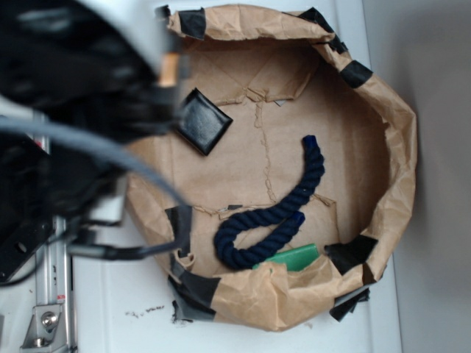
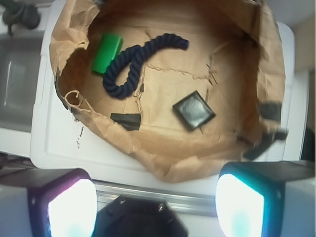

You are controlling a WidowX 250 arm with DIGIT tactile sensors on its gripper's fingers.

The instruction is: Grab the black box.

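The black box [image 1: 200, 120] is a small flat glossy square lying on the floor of a brown paper nest, at its upper left in the exterior view. The wrist view shows the black box [image 2: 193, 109] right of centre, well above my gripper [image 2: 155, 200]. The gripper is open, its two pale pads [image 2: 71, 207] standing far apart with nothing between them, back over the white table outside the paper's rim. In the exterior view my arm [image 1: 81, 81] is a dark blur just left of the box, and the fingers cannot be made out there.
A dark blue rope [image 1: 276, 209] curls across the nest's middle, with a green block [image 1: 291, 257] by the crumpled paper wall [image 1: 397, 147]. Black tape patches [image 2: 126, 120] hold the paper. A metal rail [image 2: 207, 200] and a black plate [image 2: 140, 219] lie below the gripper.
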